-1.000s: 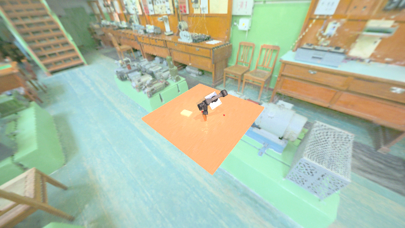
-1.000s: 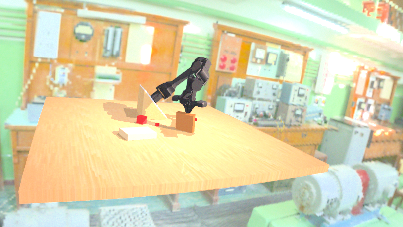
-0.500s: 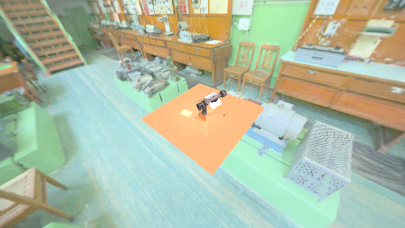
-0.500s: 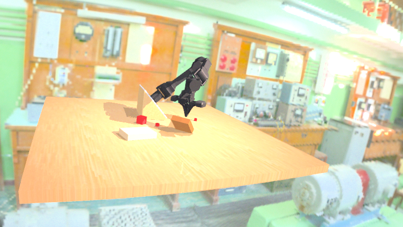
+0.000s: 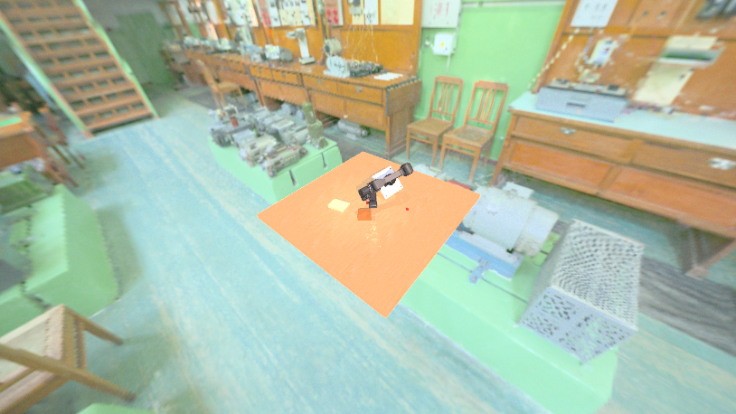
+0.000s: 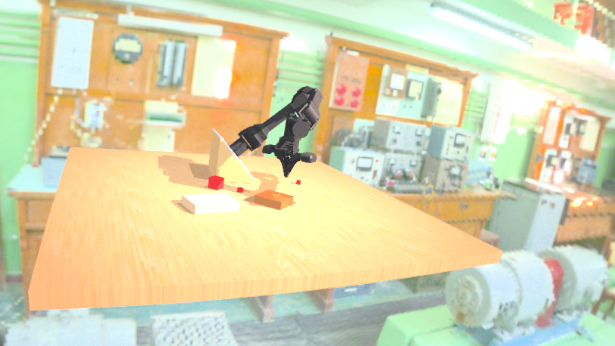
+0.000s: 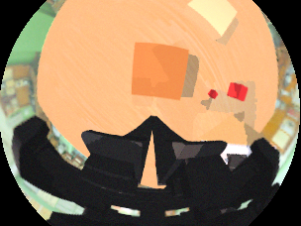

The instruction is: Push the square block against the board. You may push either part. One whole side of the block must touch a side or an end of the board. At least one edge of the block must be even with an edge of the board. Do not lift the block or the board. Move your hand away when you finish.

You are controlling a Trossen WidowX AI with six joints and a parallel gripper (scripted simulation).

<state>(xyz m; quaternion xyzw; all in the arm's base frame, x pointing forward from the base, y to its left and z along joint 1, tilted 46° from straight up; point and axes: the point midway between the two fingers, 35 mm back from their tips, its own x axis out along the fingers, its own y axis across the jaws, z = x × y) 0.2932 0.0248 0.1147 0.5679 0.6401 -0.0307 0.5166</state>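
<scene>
Orange square block lies flat on the table, apart from the cream rectangular slab, presumably the board. Black gripper: closed, empty. In the wrist view, the block lies directly ahead of the fingertips, the slab beyond and rightward; pushing the block should start opposite the slab.

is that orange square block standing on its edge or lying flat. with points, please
Lying flat: the orange square block (image 5: pixel 364 214) (image 6: pixel 273 199) (image 7: pixel 158 71) shows its broad face upward in the wrist view and only a low side in the exterior view.
</scene>
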